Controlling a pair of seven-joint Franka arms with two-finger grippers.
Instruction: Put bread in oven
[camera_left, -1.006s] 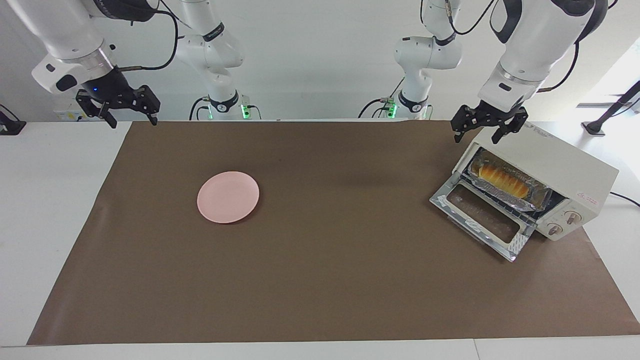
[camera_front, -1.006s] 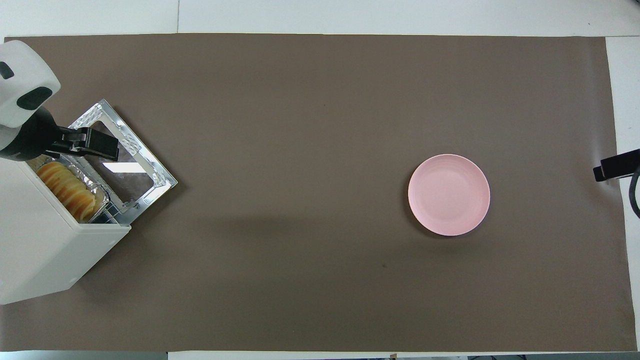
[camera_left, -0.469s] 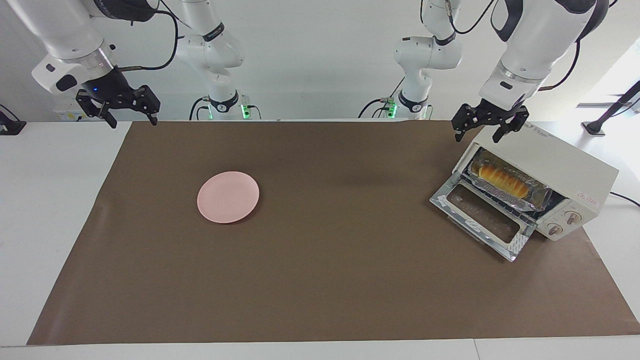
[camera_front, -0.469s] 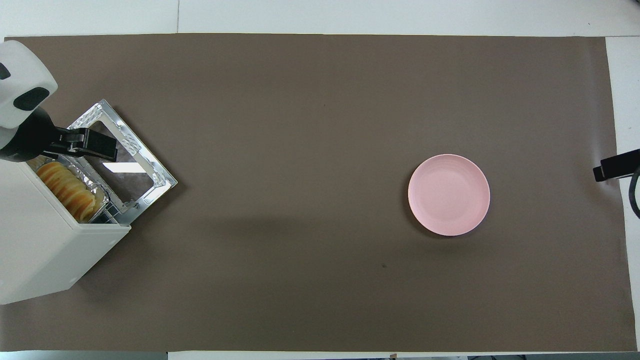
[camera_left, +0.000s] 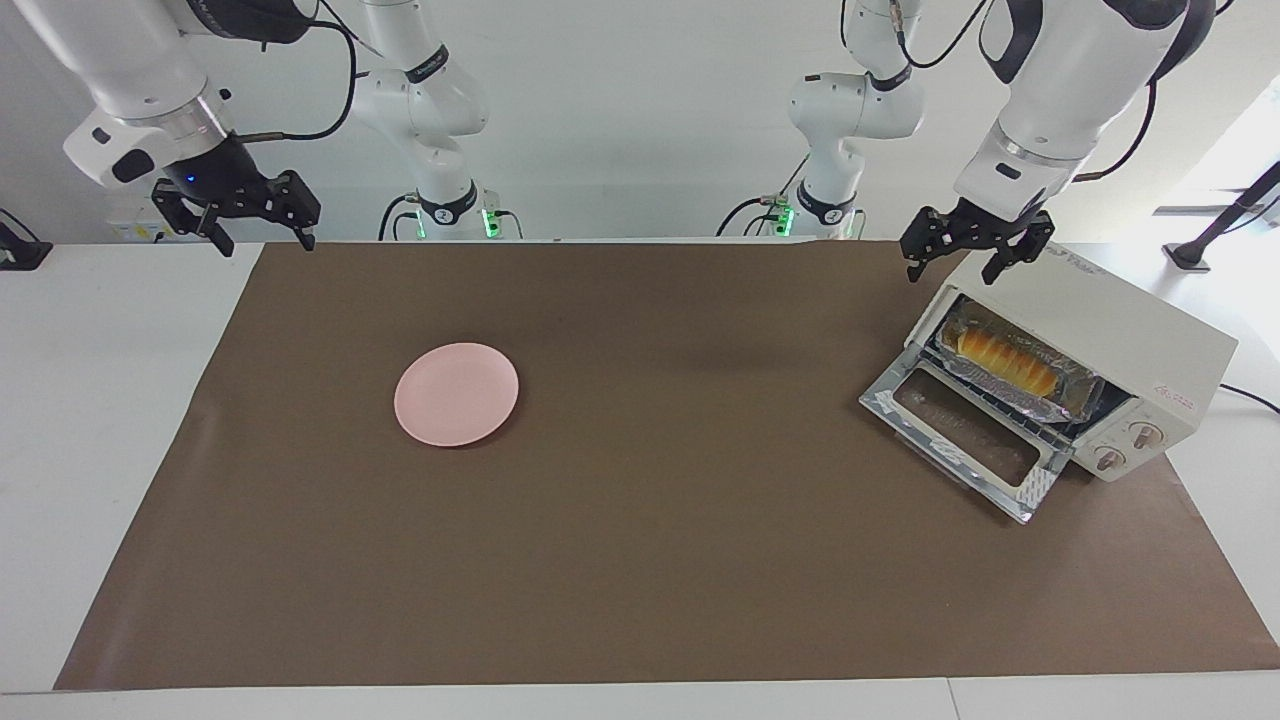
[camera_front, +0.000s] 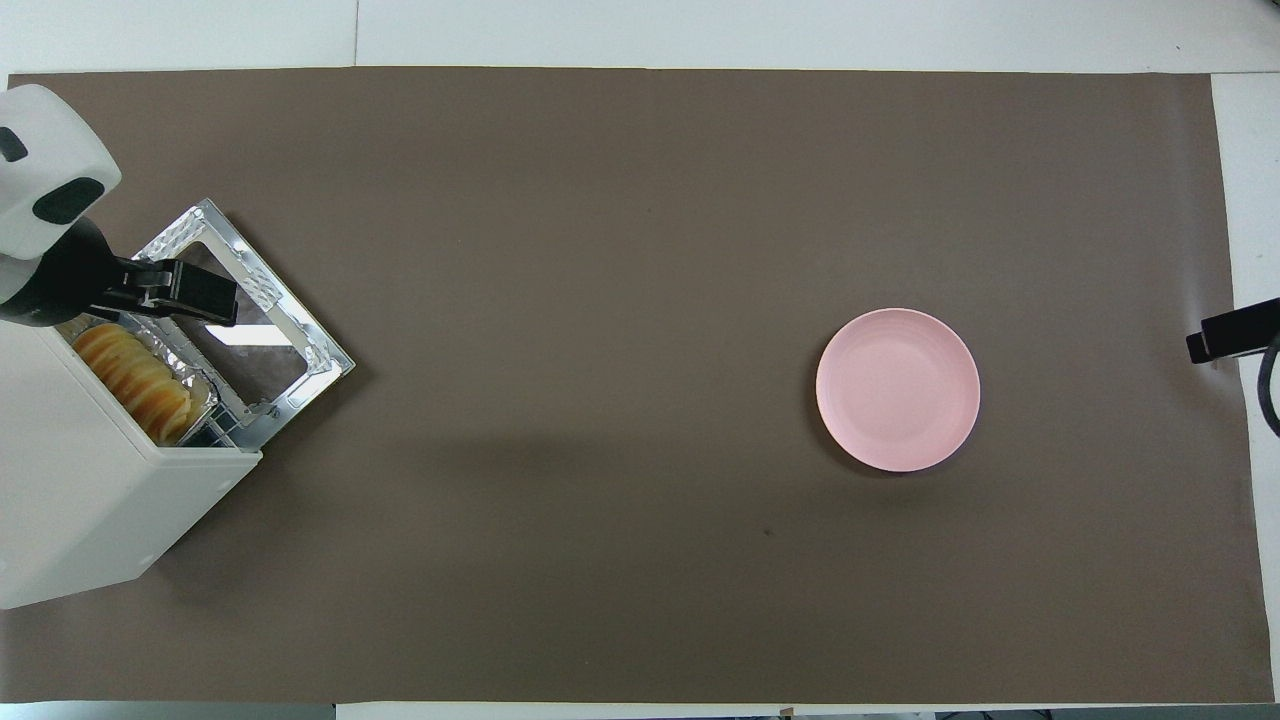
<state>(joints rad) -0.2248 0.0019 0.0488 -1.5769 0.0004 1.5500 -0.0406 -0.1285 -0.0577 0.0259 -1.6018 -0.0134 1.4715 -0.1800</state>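
The cream-white oven (camera_left: 1130, 325) stands at the left arm's end of the table with its glass door (camera_left: 960, 440) dropped open. The bread (camera_left: 1005, 355), a row of golden slices, lies inside on a foil tray (camera_left: 1085, 398) on the rack. It also shows in the overhead view (camera_front: 130, 380). My left gripper (camera_left: 955, 262) is open and empty, in the air over the oven's open door, clear of the bread. My right gripper (camera_left: 265, 235) is open and empty, and waits raised by the middle of the mat's edge at the right arm's end.
A round pink plate (camera_left: 456, 393) lies empty on the brown mat (camera_left: 650, 520), toward the right arm's end. The open oven door juts out over the mat toward the table's middle.
My left gripper has stayed still over the oven's open door. The bread, the oven door and the right arm have not moved.
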